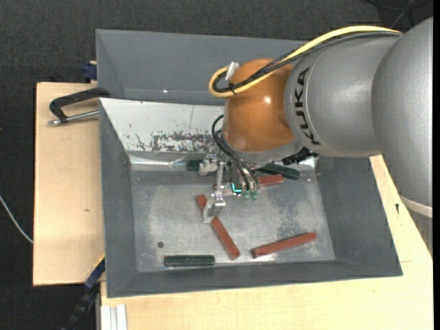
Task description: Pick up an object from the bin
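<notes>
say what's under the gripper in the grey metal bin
Just below the gripper lies one long red-brown stick, partly covered by the gripper finger. Anything beneath the orange wrist cover is hidden.

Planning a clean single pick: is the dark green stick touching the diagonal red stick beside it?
Apart. The camera view shows bare bin floor between the dark green stick and the lower end of the diagonal red stick.
</notes>
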Robot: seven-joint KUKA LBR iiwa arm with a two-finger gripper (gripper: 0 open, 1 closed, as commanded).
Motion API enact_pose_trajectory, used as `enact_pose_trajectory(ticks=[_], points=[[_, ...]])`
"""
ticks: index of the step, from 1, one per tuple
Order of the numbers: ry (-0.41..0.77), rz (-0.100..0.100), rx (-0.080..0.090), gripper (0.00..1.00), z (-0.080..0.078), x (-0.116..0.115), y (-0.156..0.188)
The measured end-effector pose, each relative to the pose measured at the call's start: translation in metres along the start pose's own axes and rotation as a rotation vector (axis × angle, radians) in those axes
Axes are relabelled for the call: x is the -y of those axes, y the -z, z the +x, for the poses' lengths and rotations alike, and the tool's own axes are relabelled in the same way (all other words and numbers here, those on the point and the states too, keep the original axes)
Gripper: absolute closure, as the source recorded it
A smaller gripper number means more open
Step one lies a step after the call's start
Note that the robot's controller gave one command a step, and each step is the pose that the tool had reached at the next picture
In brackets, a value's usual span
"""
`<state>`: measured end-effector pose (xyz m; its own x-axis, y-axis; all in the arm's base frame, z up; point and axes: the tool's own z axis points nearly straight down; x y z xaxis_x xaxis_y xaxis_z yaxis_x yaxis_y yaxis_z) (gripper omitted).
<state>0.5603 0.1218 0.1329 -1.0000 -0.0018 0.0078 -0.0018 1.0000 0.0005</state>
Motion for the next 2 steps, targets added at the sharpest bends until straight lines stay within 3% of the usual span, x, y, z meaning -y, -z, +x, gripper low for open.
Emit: enact_pose_trajectory(ticks=[1,2], points=[[-0.002,-0.001,0.007,0.00,-0.001,0.001,0.004],[-0.228,-0.004,0.015,0.00,0.013,0.024,-0.036]])
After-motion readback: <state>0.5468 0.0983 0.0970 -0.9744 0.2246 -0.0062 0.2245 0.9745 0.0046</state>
